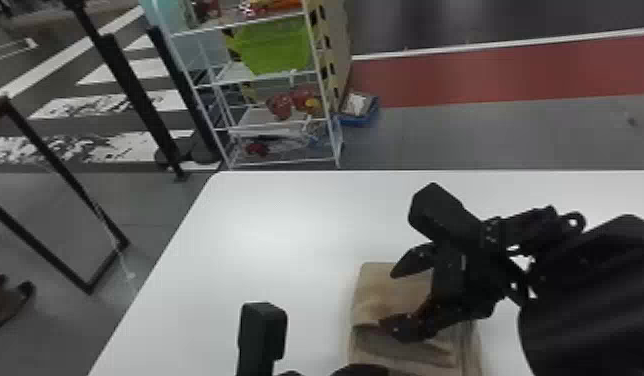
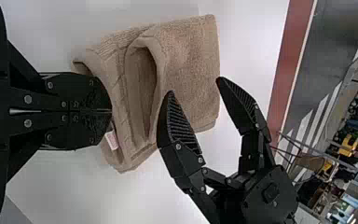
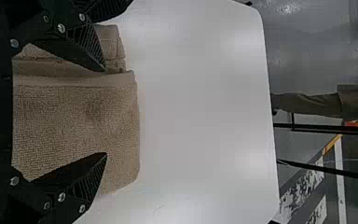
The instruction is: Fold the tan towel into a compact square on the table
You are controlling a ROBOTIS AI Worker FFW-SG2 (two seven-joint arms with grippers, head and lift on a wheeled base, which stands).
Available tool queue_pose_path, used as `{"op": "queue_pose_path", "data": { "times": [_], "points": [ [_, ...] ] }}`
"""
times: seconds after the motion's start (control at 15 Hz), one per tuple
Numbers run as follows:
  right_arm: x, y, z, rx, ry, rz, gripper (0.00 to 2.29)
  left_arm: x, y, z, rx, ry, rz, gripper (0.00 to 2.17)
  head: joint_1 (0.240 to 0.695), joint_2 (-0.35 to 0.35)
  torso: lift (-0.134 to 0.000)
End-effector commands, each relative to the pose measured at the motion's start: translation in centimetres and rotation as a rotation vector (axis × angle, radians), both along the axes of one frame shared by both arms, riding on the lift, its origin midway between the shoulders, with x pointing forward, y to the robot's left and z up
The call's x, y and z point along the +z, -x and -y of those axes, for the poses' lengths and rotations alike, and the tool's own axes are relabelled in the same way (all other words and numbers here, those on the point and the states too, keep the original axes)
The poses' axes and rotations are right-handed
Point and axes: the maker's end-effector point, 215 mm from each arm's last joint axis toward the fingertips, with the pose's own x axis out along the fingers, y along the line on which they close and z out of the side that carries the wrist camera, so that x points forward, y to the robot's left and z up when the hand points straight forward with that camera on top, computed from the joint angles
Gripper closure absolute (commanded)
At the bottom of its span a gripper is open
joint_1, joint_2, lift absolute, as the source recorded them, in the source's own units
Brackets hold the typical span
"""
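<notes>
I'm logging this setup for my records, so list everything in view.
Towel: 1, tan, folded on the table
Tag: 1, whitish, on the towel
Table: 1, white, under the towel
Rack: 1, white, beyond the table
Bin: 1, green, on the rack
Container: 1, blue, on the floor beside the rack
Posts: 2, black, left of the rack
Distant clutter: uncountable, mixed colours, room behind
Left tool: 1, black, fingers together at the towel's edge
Right tool: 1, black, open above the towel
</notes>
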Motion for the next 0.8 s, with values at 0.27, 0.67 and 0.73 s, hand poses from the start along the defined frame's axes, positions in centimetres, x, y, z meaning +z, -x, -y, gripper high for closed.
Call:
{"op": "queue_pose_path", "data": {
  "times": [0.27,0.67,0.73],
  "points": [
    [0.0,-0.1,0.5,0.056,0.008,0.068,0.29,3.1,-1.4,-0.4,0.005,-0.004,0.079,1.88,0.695,0.311,-0.123],
    [0.1,-0.2,0.7,0.065,0.006,0.082,0.29,-0.7,-1.6,-0.2,0.01,-0.013,0.009,1.88,0.695,0.284,-0.123],
    [0.2,-0.2,0.5,0.084,0.009,0.102,0.29,-1.1,-1.3,-0.3,0.01,-0.018,-0.006,1.88,0.695,0.285,-0.123]
  ]
}}
